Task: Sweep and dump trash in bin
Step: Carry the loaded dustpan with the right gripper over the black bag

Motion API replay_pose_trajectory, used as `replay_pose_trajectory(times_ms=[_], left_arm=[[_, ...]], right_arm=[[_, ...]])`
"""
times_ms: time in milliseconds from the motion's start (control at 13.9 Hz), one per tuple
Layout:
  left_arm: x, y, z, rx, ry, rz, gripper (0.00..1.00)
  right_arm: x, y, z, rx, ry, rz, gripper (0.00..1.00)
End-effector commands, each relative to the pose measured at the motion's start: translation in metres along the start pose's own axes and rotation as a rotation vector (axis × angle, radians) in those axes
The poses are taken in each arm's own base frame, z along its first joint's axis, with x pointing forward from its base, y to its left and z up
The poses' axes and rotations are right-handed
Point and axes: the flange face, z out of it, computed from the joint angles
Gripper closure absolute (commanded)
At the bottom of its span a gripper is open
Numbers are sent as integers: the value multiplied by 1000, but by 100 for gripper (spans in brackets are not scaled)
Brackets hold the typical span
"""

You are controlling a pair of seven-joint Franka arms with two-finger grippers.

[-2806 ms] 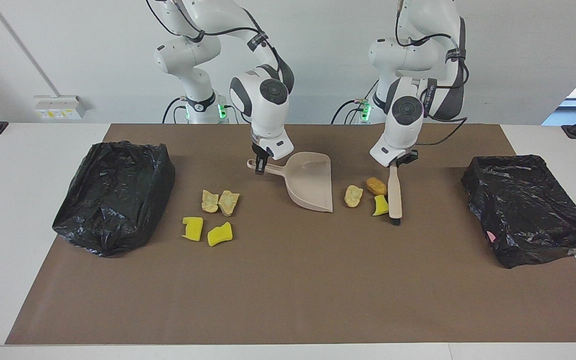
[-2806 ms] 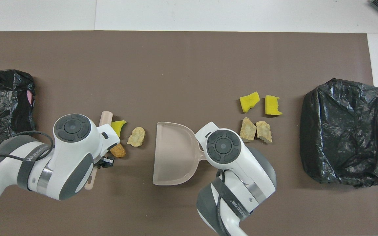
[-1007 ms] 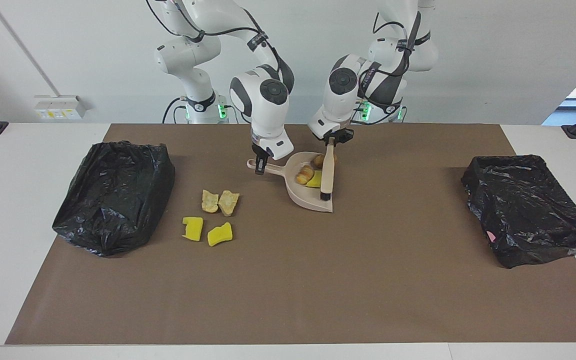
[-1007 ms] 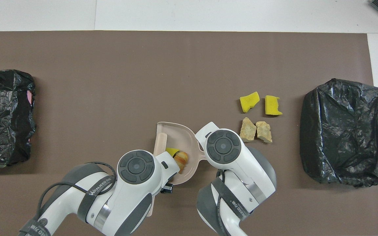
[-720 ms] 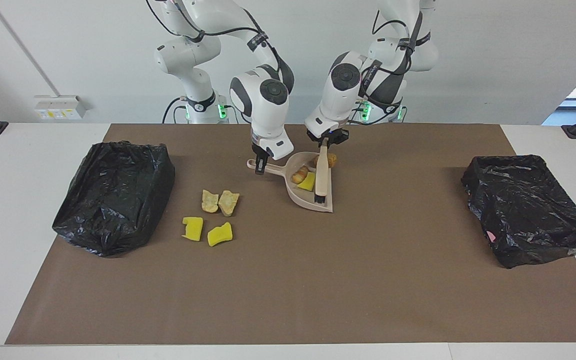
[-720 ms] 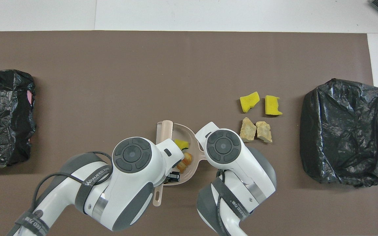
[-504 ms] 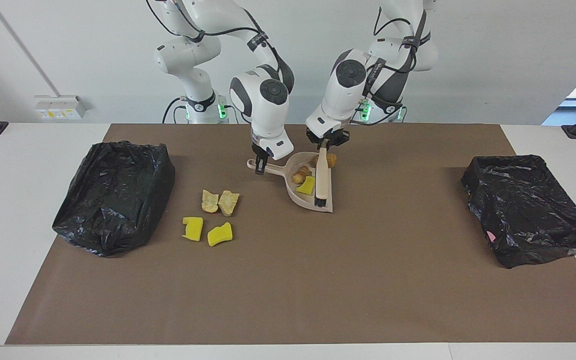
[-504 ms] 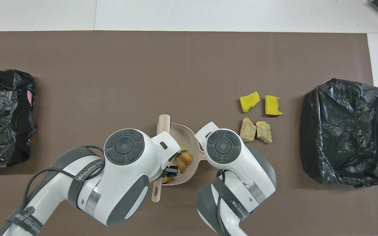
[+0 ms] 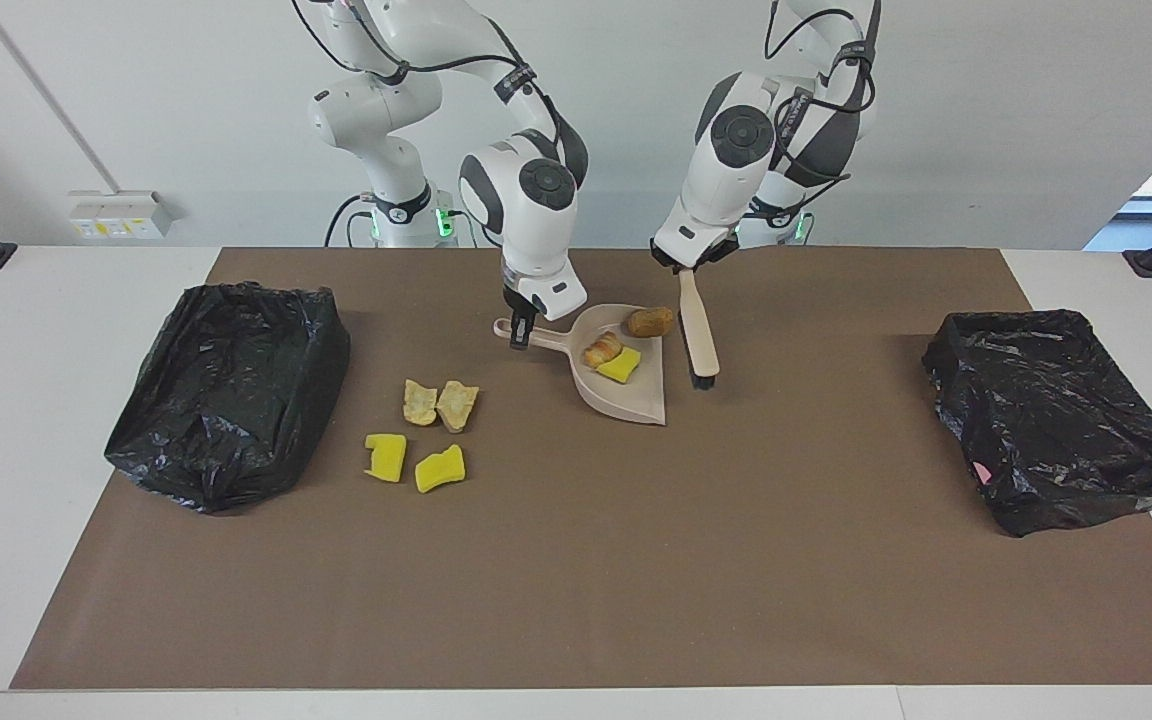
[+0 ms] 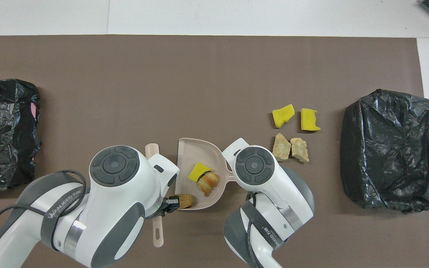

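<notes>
The left gripper (image 9: 691, 268) has its fingers clamped on the handle of the brush (image 9: 701, 335), which hangs tilted with its dark bristles down just beside the open edge of the dustpan (image 9: 636, 395), at the pan's 3 o'clock in the facing view. The right gripper (image 9: 519, 336) has its fingers closed narrow on the dustpan's handle, and the pan lies flat on the brown surface (image 9: 576, 560).

Of the trash, 3 pieces lie in the pan: a brown chunk (image 9: 650, 321), a tan chunk (image 9: 601, 350) and a yellow piece (image 9: 619, 366). The other 4 scraps (image 9: 426, 430) lie on the surface toward the right arm's end, near one black-lined bin (image 9: 226, 390). A second bin (image 9: 1056, 415) stands at the left arm's end.

Half a second ago the brush lay inside the pan against the scraps; now it has lifted out and swung clear toward the left arm's end. The pan has not moved.
</notes>
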Motion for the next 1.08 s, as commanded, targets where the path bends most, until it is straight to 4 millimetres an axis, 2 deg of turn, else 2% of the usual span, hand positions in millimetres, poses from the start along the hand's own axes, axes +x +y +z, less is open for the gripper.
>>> replay_pose_trajectory(times_ms=[0,72,360,576,791,1007], left_arm=[[-33,-20,20,26,21,-164,100],[-37,-24,26,30,27,-198,100],[-61,-14,62,39,65,-211,100],[-74,1,72,8,88,-169,100],[-92,17,84,-11,110,-99,100],[-111,34,88,-49,98,-56,100]], right_arm=[[-8,9,-4,5,25,54,100],[-16,16,-4,14,35,71,100],[-31,29,-22,29,63,84,100],[-59,43,-46,13,107,117,100],[-99,62,-64,9,171,153,100],[-154,90,-93,3,196,184,100]])
